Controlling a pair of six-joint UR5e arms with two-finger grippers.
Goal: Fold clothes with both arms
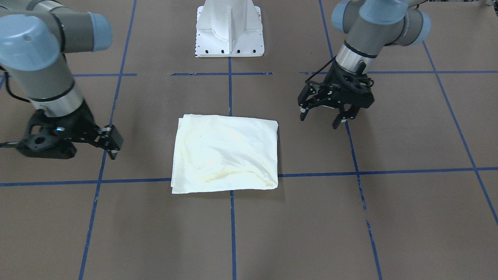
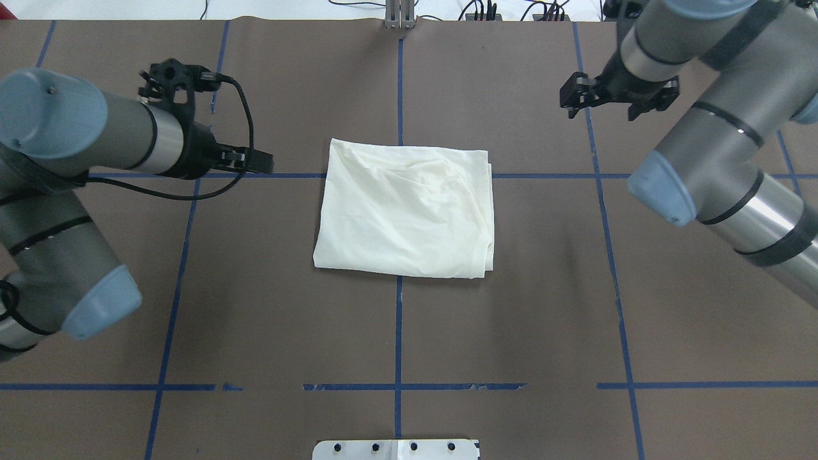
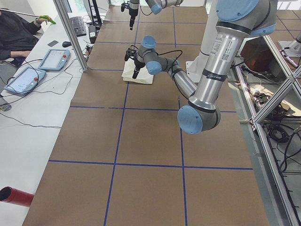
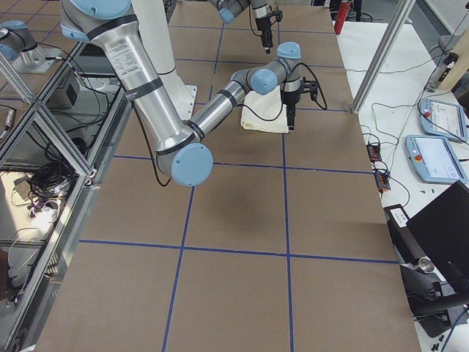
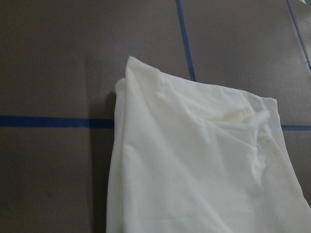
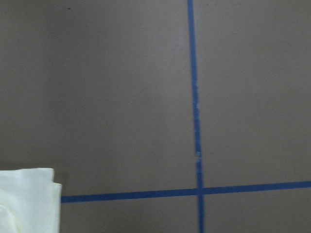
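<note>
The cream shirt (image 2: 402,211) lies folded into a rough rectangle in the middle of the brown table (image 2: 524,332), plain side up. It straddles the centre blue tape line (image 2: 398,332), and its far edge runs along a cross line. Stacked layer edges show on its right side, and a soft ridge runs near the far edge. My left gripper (image 1: 320,121) hangs off the shirt's left, apart from the cloth and tilted toward it, fingers spread wide and holding nothing. My right gripper (image 1: 112,148) hangs off the shirt's right, well apart from it; its fingers are spread wide. My white base (image 1: 229,35) stands at the near edge.
</note>
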